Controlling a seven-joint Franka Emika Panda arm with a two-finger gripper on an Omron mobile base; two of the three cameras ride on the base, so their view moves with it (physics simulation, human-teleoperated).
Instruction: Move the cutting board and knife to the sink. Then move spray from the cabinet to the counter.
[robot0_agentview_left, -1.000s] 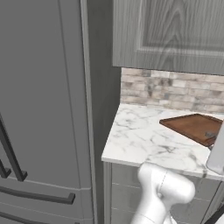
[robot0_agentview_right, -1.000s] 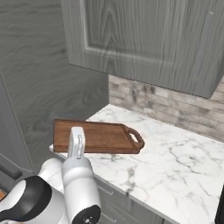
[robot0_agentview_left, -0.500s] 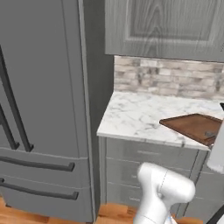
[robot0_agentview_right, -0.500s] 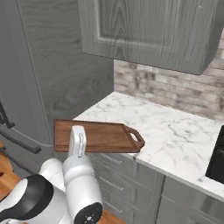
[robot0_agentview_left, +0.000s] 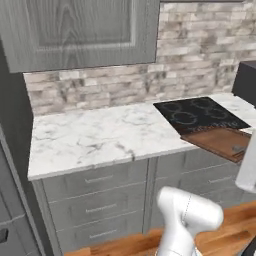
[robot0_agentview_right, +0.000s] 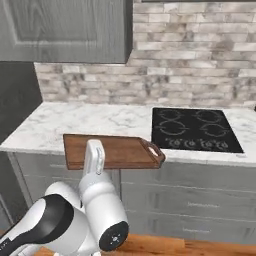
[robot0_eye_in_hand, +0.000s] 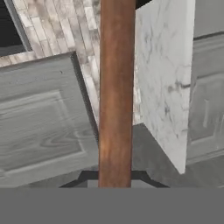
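Note:
The cutting board (robot0_agentview_right: 115, 150), a flat reddish-brown board with a loop handle at its right end, hangs level in front of the counter (robot0_agentview_right: 85, 120) edge. My gripper (robot0_eye_in_hand: 116, 177) is shut on it. In the hand view the cutting board (robot0_eye_in_hand: 116, 87) runs edge-on straight up from the fingertips. In the left base view the cutting board (robot0_agentview_left: 220, 140) sits at the right, beside the cooktop. The grey panelled cabinet (robot0_agentview_left: 80, 30) hangs closed above the counter (robot0_agentview_left: 100, 135). The knife, the sink and the spray are out of view.
A black cooktop (robot0_agentview_right: 195, 129) is set into the counter to the right of the board. Grey drawers (robot0_agentview_left: 100, 200) run below, over a wooden floor (robot0_agentview_right: 165, 245). A brick backsplash (robot0_agentview_left: 125, 85) lines the wall. A dark appliance (robot0_agentview_left: 246, 80) stands far right.
The whole picture has shifted: the base has backed away and turned right. Most of the fridge has left view and the cooktop has come in. The board stays in my grip.

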